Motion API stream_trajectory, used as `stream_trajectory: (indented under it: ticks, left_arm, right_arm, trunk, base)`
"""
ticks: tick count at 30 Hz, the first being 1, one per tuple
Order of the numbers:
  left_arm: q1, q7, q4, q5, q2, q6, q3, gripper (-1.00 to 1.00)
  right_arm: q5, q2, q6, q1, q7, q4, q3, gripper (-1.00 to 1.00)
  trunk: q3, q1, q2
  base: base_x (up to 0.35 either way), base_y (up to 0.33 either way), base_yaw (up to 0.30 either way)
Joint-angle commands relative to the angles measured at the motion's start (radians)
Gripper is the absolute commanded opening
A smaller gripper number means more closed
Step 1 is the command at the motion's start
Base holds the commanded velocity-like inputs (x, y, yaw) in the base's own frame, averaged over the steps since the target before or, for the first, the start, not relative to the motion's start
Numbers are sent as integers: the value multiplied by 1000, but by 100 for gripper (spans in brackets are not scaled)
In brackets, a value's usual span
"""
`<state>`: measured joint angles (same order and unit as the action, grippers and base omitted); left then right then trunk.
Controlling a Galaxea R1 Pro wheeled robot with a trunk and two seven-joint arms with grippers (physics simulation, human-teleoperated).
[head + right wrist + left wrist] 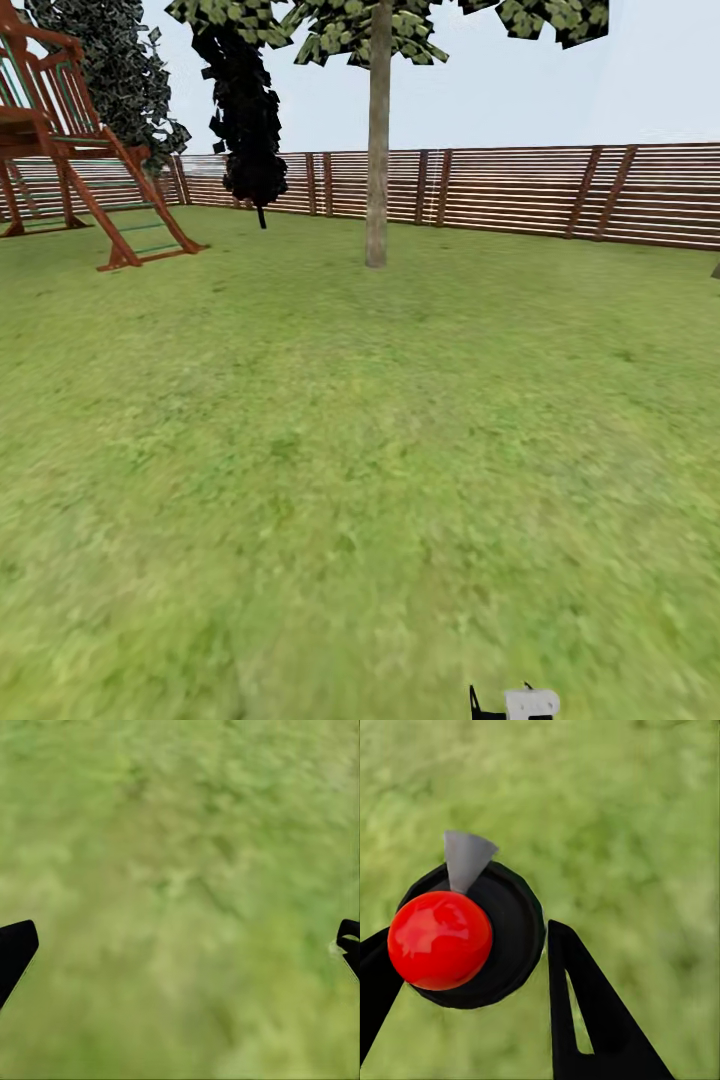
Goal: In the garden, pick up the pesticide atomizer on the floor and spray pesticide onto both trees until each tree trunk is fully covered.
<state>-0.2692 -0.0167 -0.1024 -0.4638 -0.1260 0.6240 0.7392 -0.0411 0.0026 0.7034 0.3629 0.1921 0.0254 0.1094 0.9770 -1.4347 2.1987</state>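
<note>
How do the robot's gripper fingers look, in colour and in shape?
In the left wrist view the left gripper has flat, matt black fingers that taper to a point; one has a narrow slot cut through it. In the right wrist view the right gripper has black fingertips too. No cables or markings are visible.

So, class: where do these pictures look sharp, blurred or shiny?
Head view: fence and tree trunk crisp, near grass smeared. Left wrist view: red ball has bright glints, grass behind blurred. Right wrist view: grass soft throughout, fingertips sharp-edged.
</note>
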Motion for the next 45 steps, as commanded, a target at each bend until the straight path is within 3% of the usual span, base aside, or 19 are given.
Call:
stream_trajectory:
  ticks: [1, 45]
  left_arm:
    - [-1, -2, 1, -10, 0, 4, 8, -100]
    - [-1, -2, 1, -10, 0, 4, 8, -100]
  right_arm:
    - [-4, 0, 1, 1, 10, -1, 7, 100]
    - [-5, 0, 1, 1, 10, -1, 7, 100]
  trunk:
    - [1, 0, 0]
    - [1, 0, 0]
  base:
    - [339, 0, 0]
    - [339, 0, 0]
